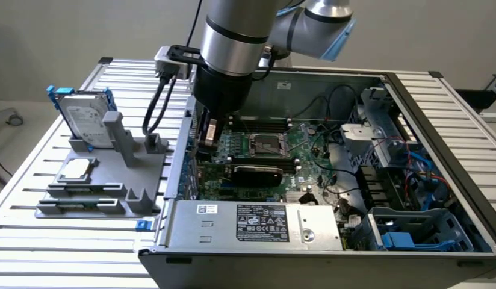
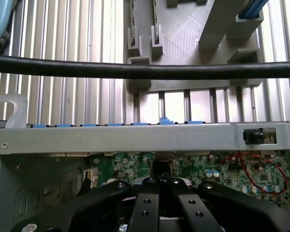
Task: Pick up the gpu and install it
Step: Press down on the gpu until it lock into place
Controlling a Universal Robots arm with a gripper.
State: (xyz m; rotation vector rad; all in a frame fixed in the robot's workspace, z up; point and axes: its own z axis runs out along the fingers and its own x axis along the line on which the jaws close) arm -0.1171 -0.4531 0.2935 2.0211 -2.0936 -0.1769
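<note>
The gpu (image 1: pixel 257 174), with its glossy black rounded shroud, sits low on the green motherboard (image 1: pixel 304 156) inside the open computer case (image 1: pixel 440 150). My gripper (image 1: pixel 205 150) reaches down into the case just to the exterior view's left of the gpu, close to the case's side wall. Its black fingers (image 2: pixel 147 203) are shut, tips together, over the motherboard (image 2: pixel 203 166). I see nothing between them. Whether the gripper (image 2: pixel 162 182) touches the gpu I cannot tell.
A grey fixture (image 1: pixel 96 198) on the slatted table at the exterior view's left holds a silver hard drive with blue rails (image 1: pixel 83 117) and a square CPU chip (image 1: pixel 77 170). The power supply (image 1: pixel 256 223) fills the left part of the case's front. A black cable (image 2: pixel 145 71) crosses above the case wall (image 2: pixel 135 137).
</note>
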